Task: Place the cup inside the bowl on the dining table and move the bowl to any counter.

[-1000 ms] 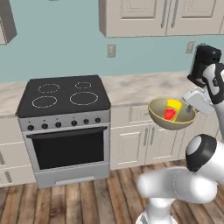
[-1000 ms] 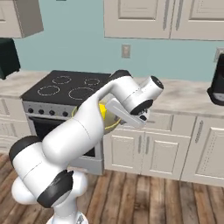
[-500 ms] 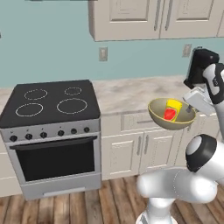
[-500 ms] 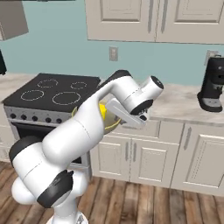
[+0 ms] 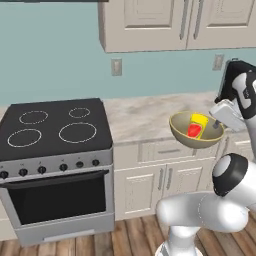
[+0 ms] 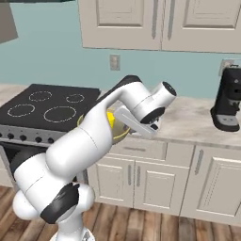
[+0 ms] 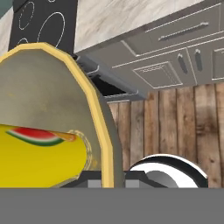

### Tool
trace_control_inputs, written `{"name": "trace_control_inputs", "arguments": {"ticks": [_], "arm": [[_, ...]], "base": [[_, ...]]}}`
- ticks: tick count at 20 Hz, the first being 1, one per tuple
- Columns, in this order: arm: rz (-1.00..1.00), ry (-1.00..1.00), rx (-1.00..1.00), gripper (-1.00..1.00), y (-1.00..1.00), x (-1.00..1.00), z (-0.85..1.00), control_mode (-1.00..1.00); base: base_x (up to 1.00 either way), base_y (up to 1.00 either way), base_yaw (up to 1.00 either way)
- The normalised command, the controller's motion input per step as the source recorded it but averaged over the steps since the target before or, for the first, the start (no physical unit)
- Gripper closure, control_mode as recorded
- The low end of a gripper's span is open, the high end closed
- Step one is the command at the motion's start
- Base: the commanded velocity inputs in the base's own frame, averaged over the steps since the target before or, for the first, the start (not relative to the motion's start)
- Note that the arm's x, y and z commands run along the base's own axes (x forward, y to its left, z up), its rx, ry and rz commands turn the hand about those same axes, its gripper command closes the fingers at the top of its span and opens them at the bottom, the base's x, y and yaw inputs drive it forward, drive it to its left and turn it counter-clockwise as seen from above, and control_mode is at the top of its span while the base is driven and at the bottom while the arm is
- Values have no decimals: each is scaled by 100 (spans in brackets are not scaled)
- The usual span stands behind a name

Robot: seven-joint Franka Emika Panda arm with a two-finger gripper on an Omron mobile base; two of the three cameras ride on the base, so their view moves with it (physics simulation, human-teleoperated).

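Gripper pinching rim of bowl, held in air just off the bench front edge, right of stove. Cup lying inside bowl. To do well: keep bowl level so cup stays in, move fwd over bench, lower till flat, then release. No readable text, only melon pic on cup

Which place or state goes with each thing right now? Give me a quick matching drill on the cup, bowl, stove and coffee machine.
Things:
1. cup
2. bowl
3. stove
4. coffee machine

Places or states:
A. carried in the air by the tool
B. on the counter, off to the right
C. lying inside the bowl
D. built in left of the counter stretch

Pairs: 1-C, 2-A, 3-D, 4-B
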Motion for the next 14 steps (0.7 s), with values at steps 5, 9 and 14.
{"name": "trace_control_inputs", "arguments": {"ticks": [5, 9, 14], "arm": [[0, 0, 0, 100, 0, 0, 0, 100], [0, 0, 0, 100, 0, 0, 0, 100], [0, 0, 0, 100, 0, 0, 0, 100]], "base": [[63, -1, 0], [56, -11, 0], [49, -19, 0]]}}
